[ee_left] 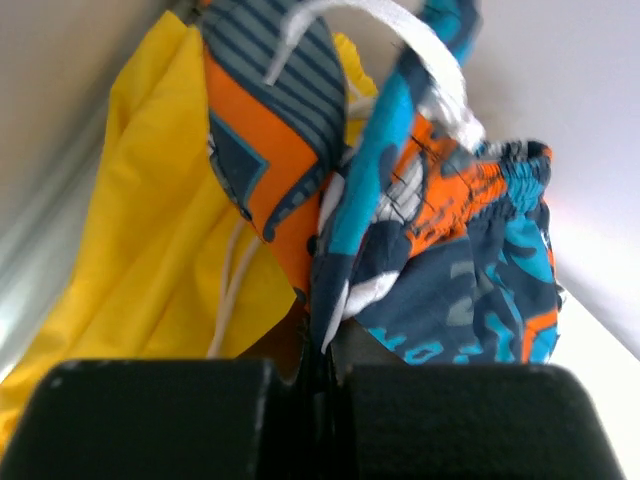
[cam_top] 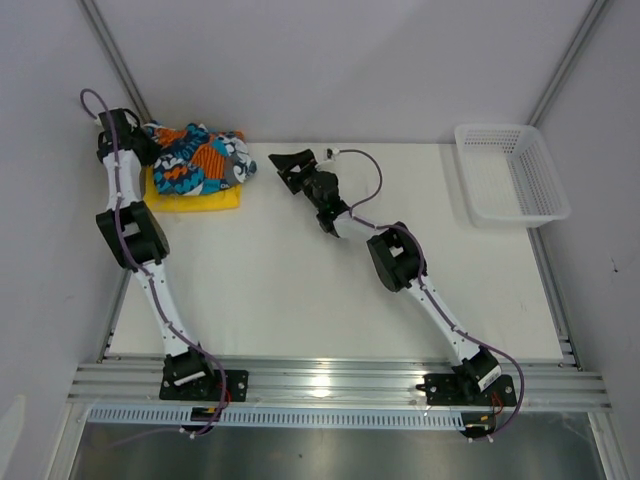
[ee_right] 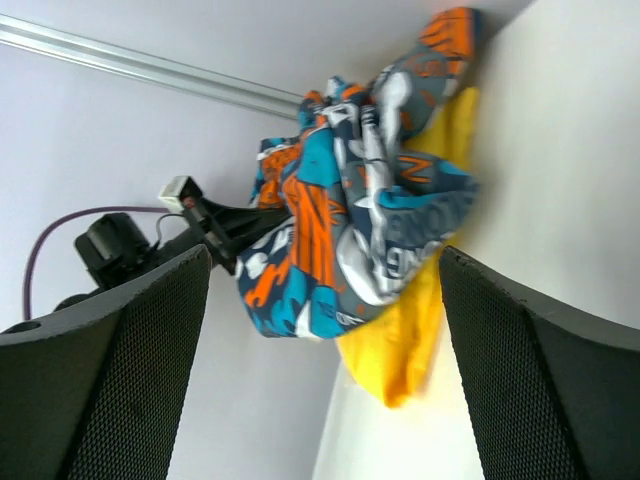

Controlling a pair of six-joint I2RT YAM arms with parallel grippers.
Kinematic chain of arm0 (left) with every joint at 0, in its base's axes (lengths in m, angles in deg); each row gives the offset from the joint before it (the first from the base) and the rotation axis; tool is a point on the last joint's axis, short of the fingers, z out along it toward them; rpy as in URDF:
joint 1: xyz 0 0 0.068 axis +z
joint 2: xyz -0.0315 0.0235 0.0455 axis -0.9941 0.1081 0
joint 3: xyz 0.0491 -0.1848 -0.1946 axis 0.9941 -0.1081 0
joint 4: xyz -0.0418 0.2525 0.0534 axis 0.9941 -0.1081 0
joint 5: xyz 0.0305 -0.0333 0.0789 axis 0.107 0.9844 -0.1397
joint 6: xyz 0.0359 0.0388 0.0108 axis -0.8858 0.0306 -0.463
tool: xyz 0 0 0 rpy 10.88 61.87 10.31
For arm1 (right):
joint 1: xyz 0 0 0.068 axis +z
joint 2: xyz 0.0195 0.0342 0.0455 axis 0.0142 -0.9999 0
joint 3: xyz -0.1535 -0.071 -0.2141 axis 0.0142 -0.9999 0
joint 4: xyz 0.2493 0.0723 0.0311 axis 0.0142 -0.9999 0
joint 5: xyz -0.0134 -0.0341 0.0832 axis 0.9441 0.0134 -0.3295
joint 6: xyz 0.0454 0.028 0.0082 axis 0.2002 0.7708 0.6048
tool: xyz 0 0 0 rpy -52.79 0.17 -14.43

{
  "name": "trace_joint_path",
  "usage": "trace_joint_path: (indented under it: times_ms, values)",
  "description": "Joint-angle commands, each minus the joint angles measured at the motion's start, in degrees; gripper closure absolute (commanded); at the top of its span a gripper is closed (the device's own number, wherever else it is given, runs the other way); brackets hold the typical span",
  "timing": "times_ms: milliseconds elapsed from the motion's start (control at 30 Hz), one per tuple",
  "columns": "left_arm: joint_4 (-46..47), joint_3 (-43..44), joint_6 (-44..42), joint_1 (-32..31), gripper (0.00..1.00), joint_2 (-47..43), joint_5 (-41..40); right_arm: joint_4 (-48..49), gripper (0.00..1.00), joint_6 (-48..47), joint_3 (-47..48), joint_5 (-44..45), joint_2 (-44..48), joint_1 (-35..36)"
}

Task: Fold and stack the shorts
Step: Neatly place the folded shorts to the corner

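Far-left corner: left end effector [ee_left: 325,375] pinches printed shorts [cam_top: 198,158] atop yellow shorts [cam_top: 200,201].

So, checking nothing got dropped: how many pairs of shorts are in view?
2. The printed shorts lie bunched on the yellow shorts far left on the table, in the left hand; another could hide underneath.
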Motion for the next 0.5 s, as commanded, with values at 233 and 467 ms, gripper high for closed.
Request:
trace_joint_path:
  times_ms: [233, 467]
  values:
    - [1.7, 0.0, -1.3, 0.1, 0.47, -1.1, -3.9, 1.3, 0.04, -6.0, -1.1, -4.2, 4.6, 0.6]
    - [1.2, -0.9, -1.6, -0.5, 0.01, -4.5, -6.4, 2.6, 0.05, -8.2, -6.1, -6.5, 7.8, -0.1]
